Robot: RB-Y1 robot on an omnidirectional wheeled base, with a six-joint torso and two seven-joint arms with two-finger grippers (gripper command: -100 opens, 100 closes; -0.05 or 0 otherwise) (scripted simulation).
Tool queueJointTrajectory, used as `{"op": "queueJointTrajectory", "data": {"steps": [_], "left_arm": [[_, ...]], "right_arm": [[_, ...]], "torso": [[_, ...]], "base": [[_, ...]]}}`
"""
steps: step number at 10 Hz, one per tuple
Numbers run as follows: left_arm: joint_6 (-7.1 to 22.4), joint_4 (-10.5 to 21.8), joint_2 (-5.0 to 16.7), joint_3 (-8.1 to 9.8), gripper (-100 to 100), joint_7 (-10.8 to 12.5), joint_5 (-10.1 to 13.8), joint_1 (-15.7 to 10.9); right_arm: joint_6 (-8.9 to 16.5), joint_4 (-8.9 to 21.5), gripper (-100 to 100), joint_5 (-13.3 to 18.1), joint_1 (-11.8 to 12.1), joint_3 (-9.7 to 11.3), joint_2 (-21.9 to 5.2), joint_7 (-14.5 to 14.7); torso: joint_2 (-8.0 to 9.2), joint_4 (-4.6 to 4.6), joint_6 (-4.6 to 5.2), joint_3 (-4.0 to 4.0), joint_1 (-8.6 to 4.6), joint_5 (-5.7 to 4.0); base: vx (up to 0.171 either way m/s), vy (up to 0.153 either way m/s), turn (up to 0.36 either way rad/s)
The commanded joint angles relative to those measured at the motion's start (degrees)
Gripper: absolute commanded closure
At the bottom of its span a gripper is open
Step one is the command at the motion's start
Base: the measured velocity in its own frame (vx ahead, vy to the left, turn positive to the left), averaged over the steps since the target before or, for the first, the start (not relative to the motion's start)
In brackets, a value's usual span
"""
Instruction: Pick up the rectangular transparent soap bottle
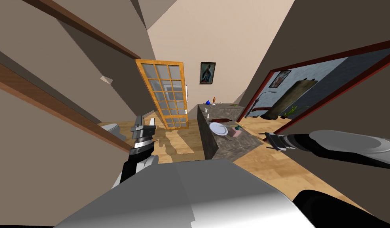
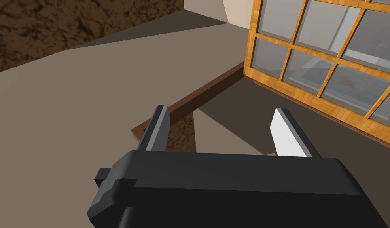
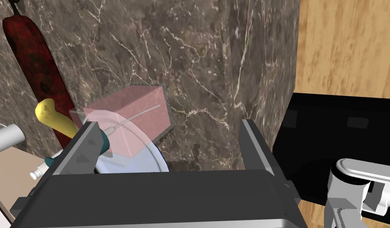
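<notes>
The soap bottle [image 3: 131, 115] is a clear, pink-tinted rectangular block standing upright on a dark marble counter [image 3: 214, 59], its teal pump end [image 3: 104, 143] over a white plate [image 3: 144, 165]. My right gripper [image 3: 168, 138] hovers open just short of it; the bottle sits near one finger [image 3: 82, 147], off the middle of the gap. In the head view the bottle [image 1: 236, 133] stands near the counter's [image 1: 230, 148] near end, with the right gripper [image 1: 266, 139] to its right. My left gripper [image 1: 144, 123] is raised at the left, open [image 2: 222, 126] and holding nothing.
A dark red roller [image 3: 32, 67] and a yellow-handled tool [image 3: 52, 116] lie beside the plate. Small items stand at the counter's far end [image 1: 212, 102]. A glazed wooden door [image 1: 166, 93] stands left of the counter, and a red-framed doorway [image 1: 309, 95] is on the right. The floor is wood.
</notes>
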Motion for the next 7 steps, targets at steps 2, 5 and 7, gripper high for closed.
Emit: {"op": "queueJointTrajectory", "data": {"steps": [2,5,7], "left_arm": [[0.00,0.00,0.00,0.00,0,0.00,0.00,0.00],[0.00,0.00,0.00,0.00,0,0.00,0.00,0.00],[0.00,0.00,0.00,0.00,0,0.00,0.00,0.00]], "right_arm": [[-1.87,0.95,-100,-2.31,1.19,-1.44,-4.15,-4.45],[-3.62,1.93,-100,-4.82,1.54,-2.35,-8.06,-8.59],[-4.48,2.30,-100,-6.10,1.57,-2.76,-9.97,-10.52]], "torso": [[-0.05,-0.01,0.00,-0.03,-0.01,0.00],[-0.12,-0.03,-0.01,-0.07,0.00,0.00],[-0.04,-0.01,0.00,-0.03,-0.10,-0.03]], "base": [[0.117,0.046,-0.048],[0.117,0.038,-0.034],[0.097,0.023,-0.022]]}}
